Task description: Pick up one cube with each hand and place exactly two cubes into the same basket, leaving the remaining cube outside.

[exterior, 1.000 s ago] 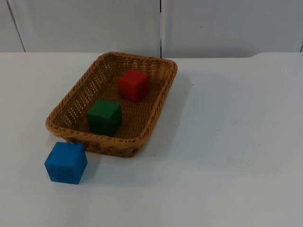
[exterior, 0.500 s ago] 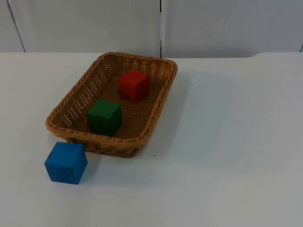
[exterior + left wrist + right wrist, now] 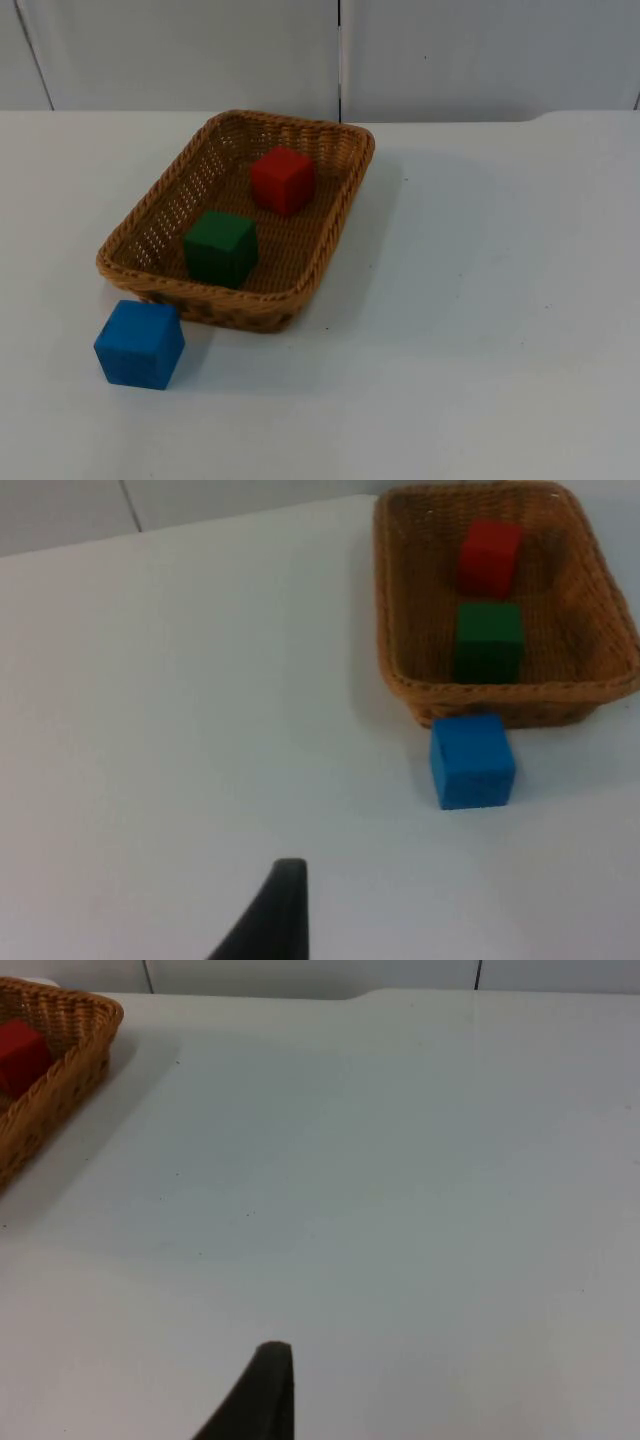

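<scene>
Left gripper (image 3: pixel 280 920): one black fingertip shows in the left wrist view, raised over bare table, holding nothing. Right gripper (image 3: pixel 262 1395): one black fingertip shows in the right wrist view, likewise above the table surface and holding nothing. The left arm is moving; the right arm waits.

A smooth white matte worktop (image 3: pixel 480 330) filled most of the scene and ended at a pale grey partition wall (image 3: pixel 180 55) standing upright along its far edge. The wall was made of flat panels; a dark vertical seam (image 3: pixel 340 55) divided two of them near the middle, and a thinner slanted joint line (image 3: pixel 30 55) ran down at the far left. At the far right the worktop's back edge stepped up slightly in a rounded notch (image 3: pixel 545 115). The light was soft and even, casting only faint, diffuse shadows on the white surface, which bore a few tiny dark specks (image 3: pixel 547 306).
</scene>
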